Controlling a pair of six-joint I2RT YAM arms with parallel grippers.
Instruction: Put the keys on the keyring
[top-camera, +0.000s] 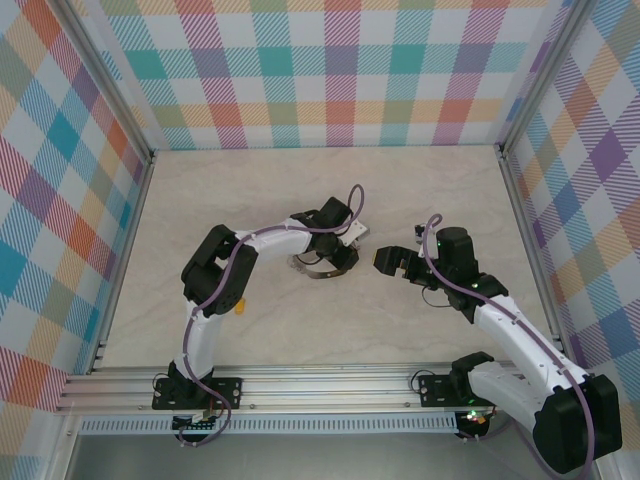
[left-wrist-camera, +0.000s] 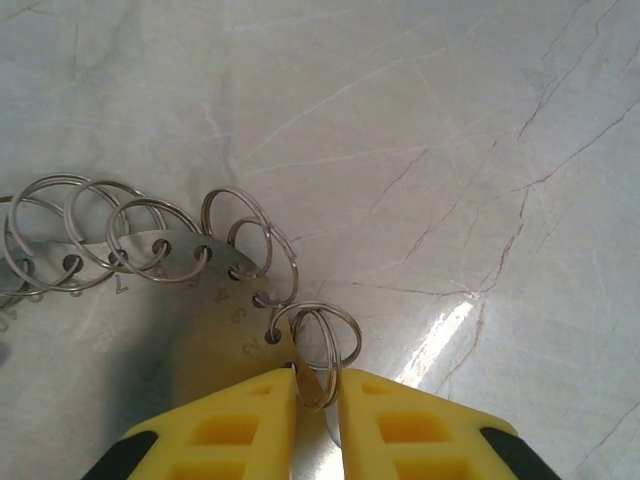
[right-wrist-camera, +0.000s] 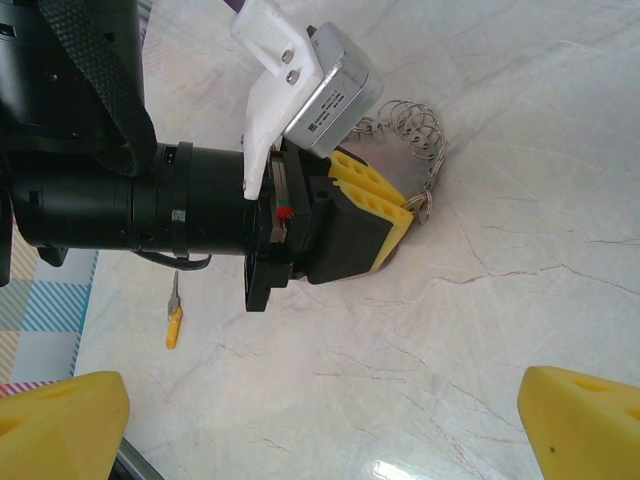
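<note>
The keyring (left-wrist-camera: 190, 290) is a flat grey metal plate with numbered holes, carrying several silvery wire rings along its edge. It lies on the marble table under my left gripper (left-wrist-camera: 318, 385), whose yellow fingers are closing on the end ring. From above, the keyring (top-camera: 314, 270) lies just left of the left gripper (top-camera: 340, 256). The tiny key (right-wrist-camera: 175, 323), yellow head and short silvery blade, lies loose on the table behind the left arm; from above the key (top-camera: 243, 304) is beside that arm's elbow. My right gripper (right-wrist-camera: 320, 435) hangs open and empty, away from the keyring (right-wrist-camera: 415, 135).
The marble tabletop (top-camera: 250, 200) is walled by checked panels on three sides, with an aluminium rail (top-camera: 300, 385) at the near edge. The left arm's black wrist (right-wrist-camera: 120, 200) and its white camera mount (right-wrist-camera: 300, 70) stand between the right gripper and the key.
</note>
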